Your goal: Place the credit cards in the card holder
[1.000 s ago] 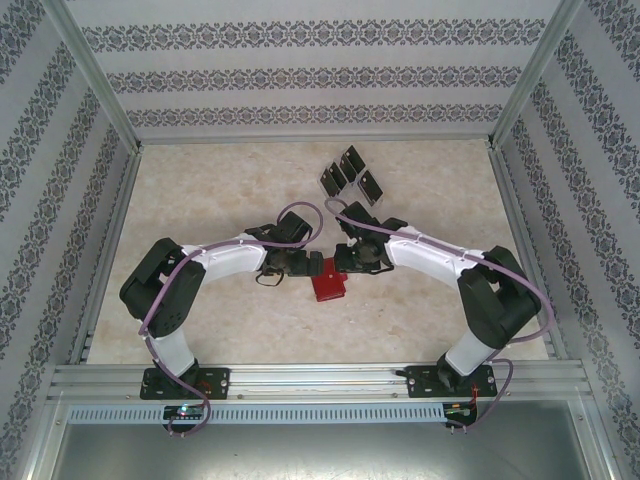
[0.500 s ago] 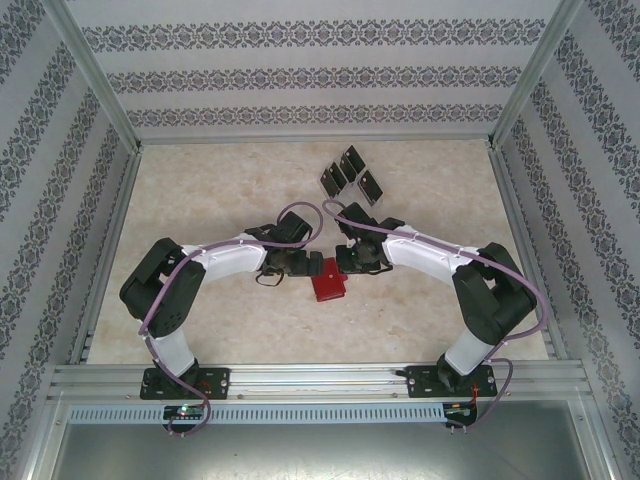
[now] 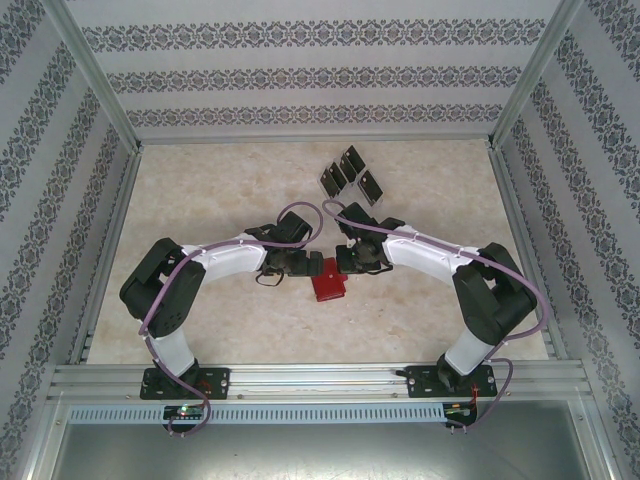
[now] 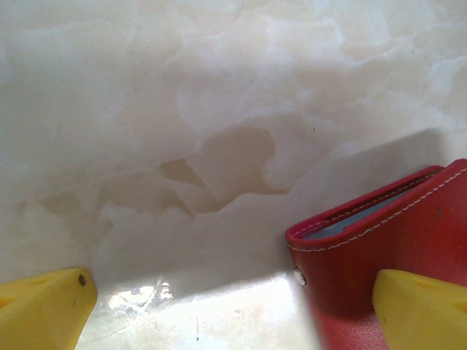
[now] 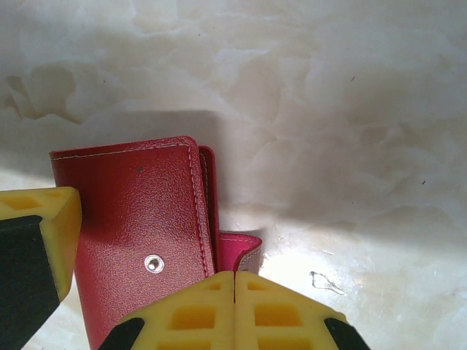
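One card holder (image 3: 327, 283), red grained leather-like with white stitching and a round metal snap (image 5: 153, 263), lies folded on the pale marbled bench (image 3: 220, 190); left gripper (image 4: 233, 313) spread wide, one yellow finger (image 4: 423, 310) over it; right gripper (image 5: 234, 292) closed, fingertips meeting at its tab (image 5: 244, 248); about four thin dark rectangular credit cards (image 3: 347, 172) stand farther back.
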